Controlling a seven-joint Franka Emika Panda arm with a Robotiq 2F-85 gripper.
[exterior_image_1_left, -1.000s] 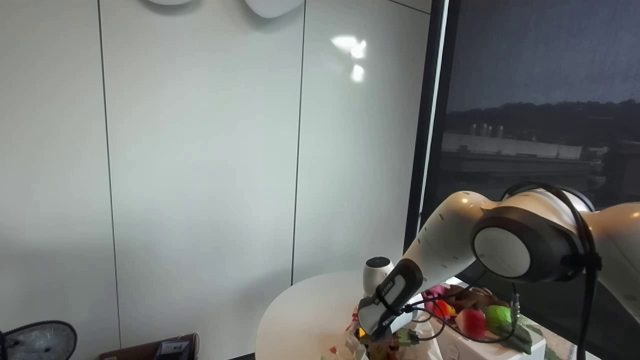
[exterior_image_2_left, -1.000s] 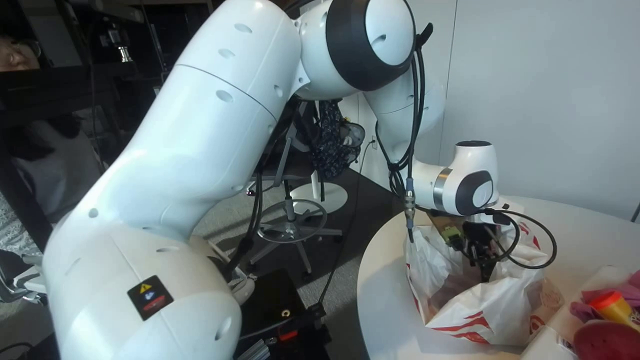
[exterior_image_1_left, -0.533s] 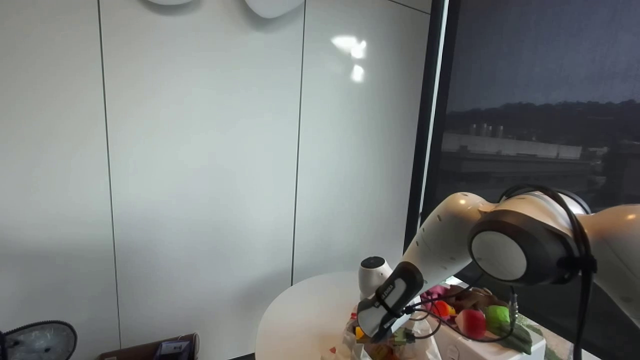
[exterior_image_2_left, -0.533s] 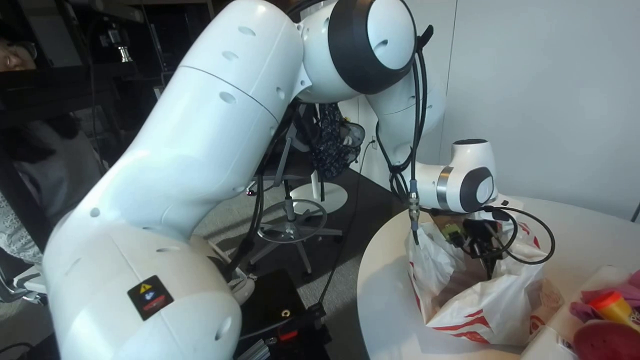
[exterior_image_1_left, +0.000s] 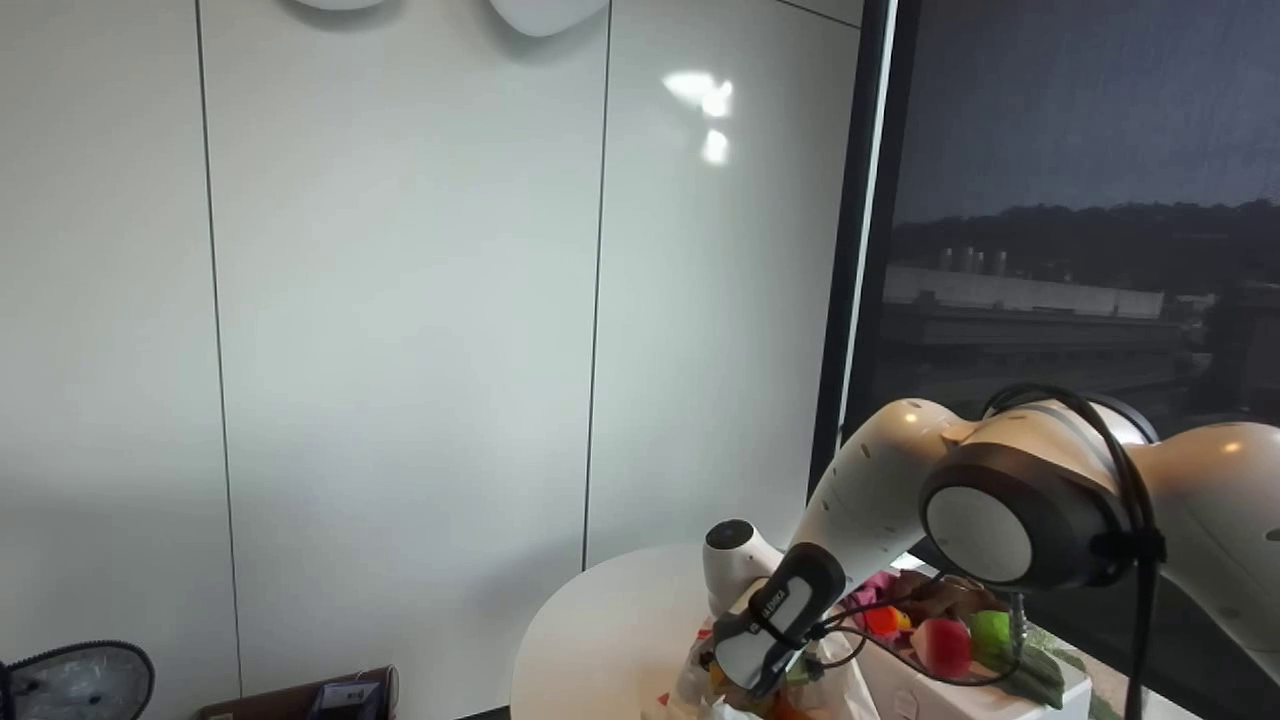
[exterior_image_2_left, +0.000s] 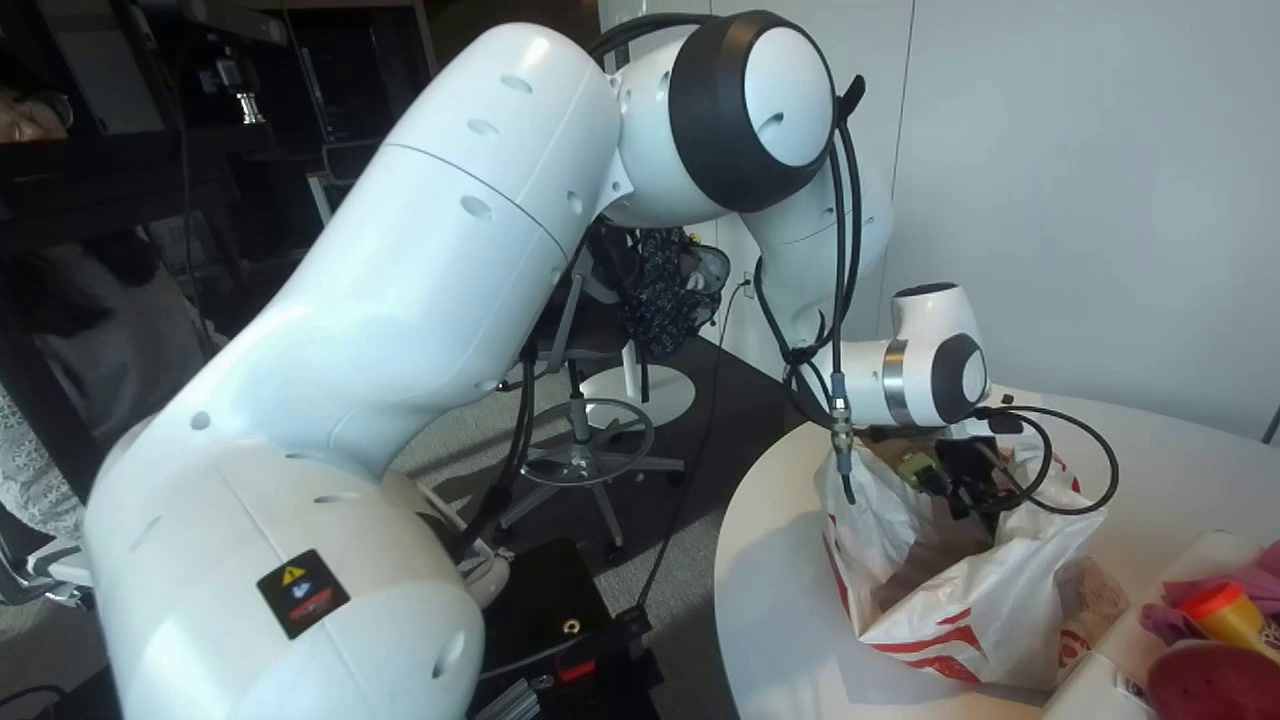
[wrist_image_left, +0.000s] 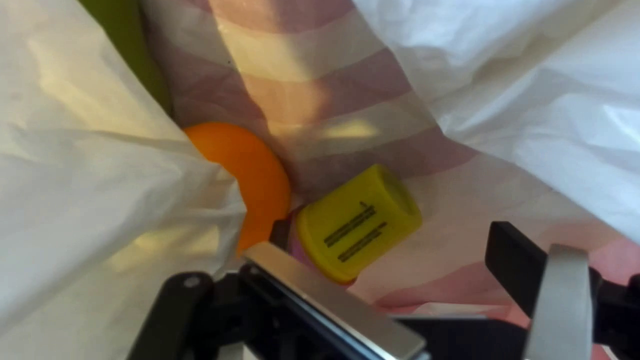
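Inside the white plastic bag (wrist_image_left: 500, 65), wrist view, working from the left: green object (wrist_image_left: 140, 60) at top, partly covered by a fold of plastic. Right of it, rounded orange object (wrist_image_left: 265, 185), left side hidden by the same fold. Just beside that, a yellow canister (wrist_image_left: 360, 225) lies on its side on the red-striped plastic, small dark print along it, pinkish-red at its lower end. Gripper (wrist_image_left: 392, 245) spread wide: one finger overlaps the canister's lower end in view, the other stands apart, to its right. Contact between finger and canister: cannot tell. Outside, in an exterior view, again from the left: white arm (exterior_image_2_left: 450, 250) reaches down to the bag's mouth; bag stands open on a round white surface (exterior_image_2_left: 770, 600). Just beside the bag, white box (exterior_image_2_left: 1085, 695) bears pink cloth (exterior_image_2_left: 1165, 622), red-lidded yellow tub (exterior_image_2_left: 1235, 615), dark red rounded object (exterior_image_2_left: 1215, 680).
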